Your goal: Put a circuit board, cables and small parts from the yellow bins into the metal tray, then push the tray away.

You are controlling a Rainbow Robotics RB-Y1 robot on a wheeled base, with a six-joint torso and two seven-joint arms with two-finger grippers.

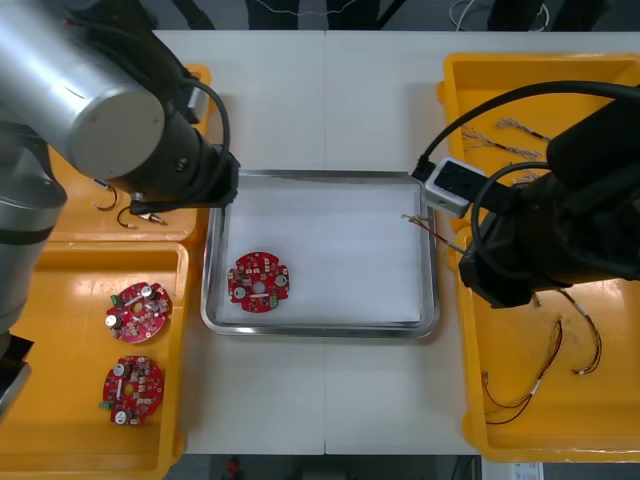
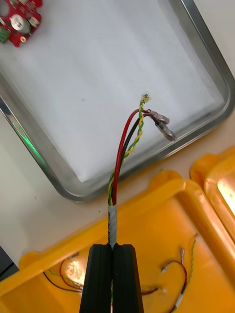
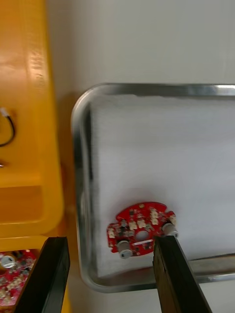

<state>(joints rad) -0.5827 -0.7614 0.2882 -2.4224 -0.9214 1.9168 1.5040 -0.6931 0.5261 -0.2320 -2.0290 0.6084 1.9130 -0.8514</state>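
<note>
Red, black and twisted yellow-and-green strands make up the cable (image 2: 120, 161) that your right fingers (image 2: 127, 274) hold. The 2 black fingers are closed tight on its white-sleeved end, with barely a gap between them. From there the cable crosses the rim of the near yellow bin on the right (image 2: 161, 205) and a strip of light counter (image 2: 29, 215). Its free end, with a small metal tip, reaches over the right part of the shiny metal tray with the white inside (image 2: 44, 161). You cannot tell whether that tip touches the tray.

In the front view your right arm sits over the inner edge of the right-hand bins, just beside the tray's right rim, and the cable's end (image 1: 428, 227) pokes out across that rim. More thin red and yellow cables (image 1: 545, 375) lie in the bin below.

Your left fingers (image 3: 54, 274) stand wide apart, gripping nothing, above the tray's left side. 1 round red circuit board (image 1: 258, 281) lies flat in the tray, toward its near left corner; from the wrist it shows between the 2 fingers. 2 more round red boards (image 1: 138, 310) lie in the near left yellow bin (image 1: 185, 330).
</note>
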